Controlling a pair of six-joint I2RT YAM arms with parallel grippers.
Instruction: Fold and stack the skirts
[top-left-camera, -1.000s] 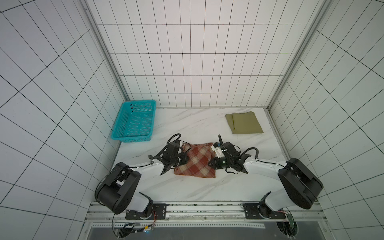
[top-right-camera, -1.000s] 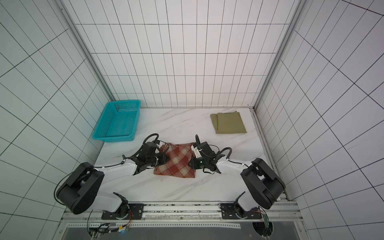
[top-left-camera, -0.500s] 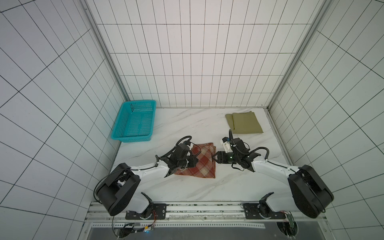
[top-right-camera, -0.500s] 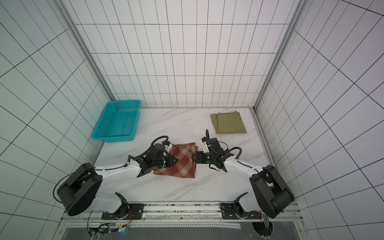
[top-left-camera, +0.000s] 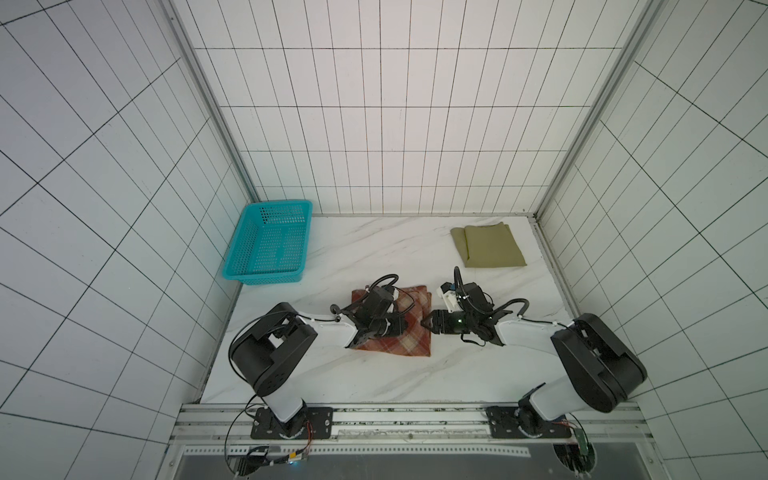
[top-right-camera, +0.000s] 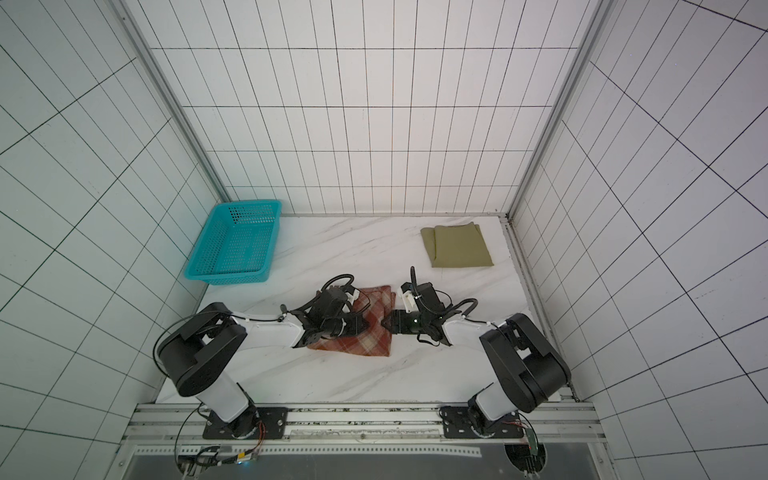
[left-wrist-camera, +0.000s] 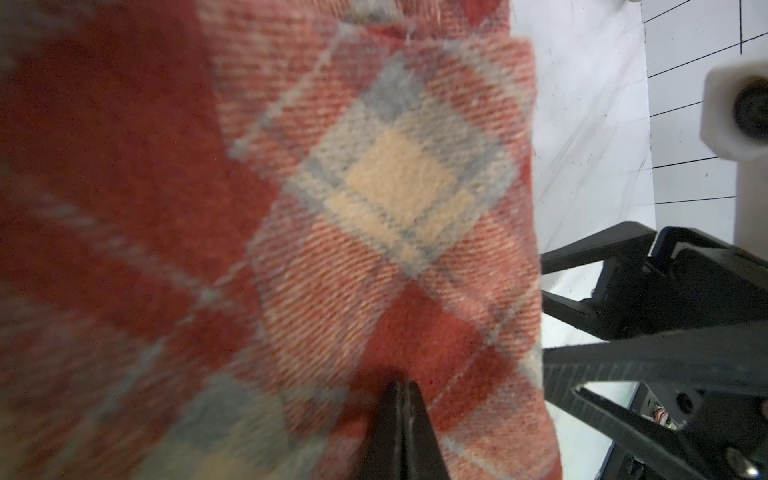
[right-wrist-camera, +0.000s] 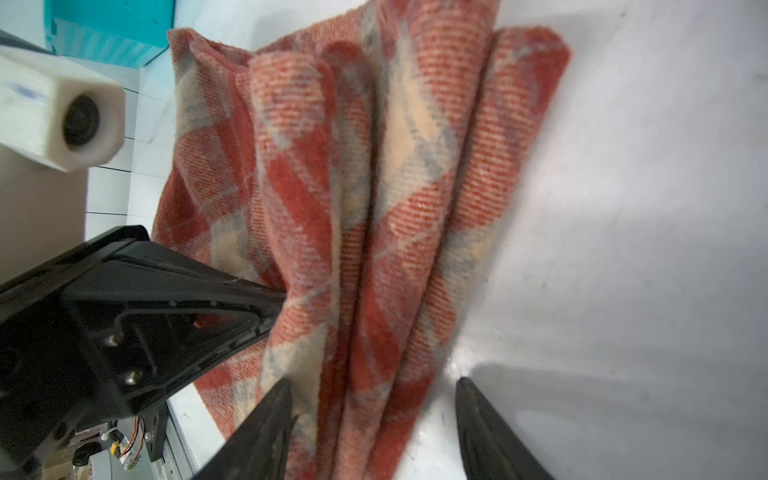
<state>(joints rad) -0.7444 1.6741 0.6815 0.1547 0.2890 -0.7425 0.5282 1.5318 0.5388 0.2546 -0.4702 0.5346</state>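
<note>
Since a second ago the left fingers (left-wrist-camera: 399, 419) have moved from the left edge of the plaid skirt (top-left-camera: 401, 347) to above its middle. They are pressed together and, as far as the blurred wrist view tells, pinch a raised fold of it. The right fingers (right-wrist-camera: 266, 424) remain at the skirt's right edge but have opened, standing spread with that bunched edge lying loose between them. The plaid skirt lies mid-counter (top-left-camera: 374, 257) toward the front, and the olive skirt (top-left-camera: 490, 247) sits folded in the far right corner, well apart.
</note>
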